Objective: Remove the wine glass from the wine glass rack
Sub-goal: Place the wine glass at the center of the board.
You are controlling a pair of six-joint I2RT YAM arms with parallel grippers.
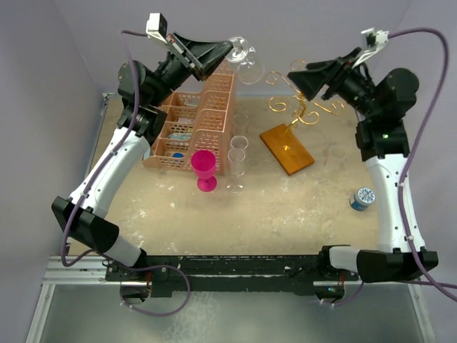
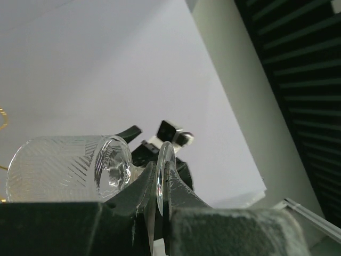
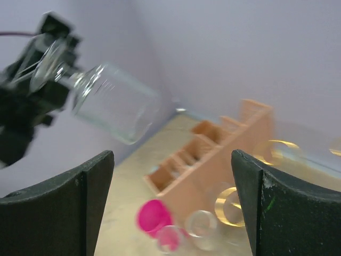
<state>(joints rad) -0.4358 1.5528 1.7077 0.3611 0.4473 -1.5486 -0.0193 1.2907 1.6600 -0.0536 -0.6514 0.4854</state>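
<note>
Your left gripper (image 1: 226, 48) pinches the wine glass (image 1: 244, 53) by its foot: light, slippery, brittle. The right gripper (image 1: 296, 80) holds its jaws apart.

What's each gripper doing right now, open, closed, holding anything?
Left gripper: closed, holding the wine glass by its foot.
Right gripper: open, holding nothing.

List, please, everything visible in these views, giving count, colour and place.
Clear patterned wine glass: one, transparent, mid-air, far centre.
Gold wire rack on flat orange base: one, far right-centre.
Peach plastic lattice basket: one, far left, blue items inside.
Pink plastic goblet: one, before the basket.
Clear tall glasses: three, right of the goblet.
Blue-and-white round tin: one, near right.
Left gripper: one, black, shut on the glass's foot.
Right gripper: one, black, open, by the rack's top.
</note>
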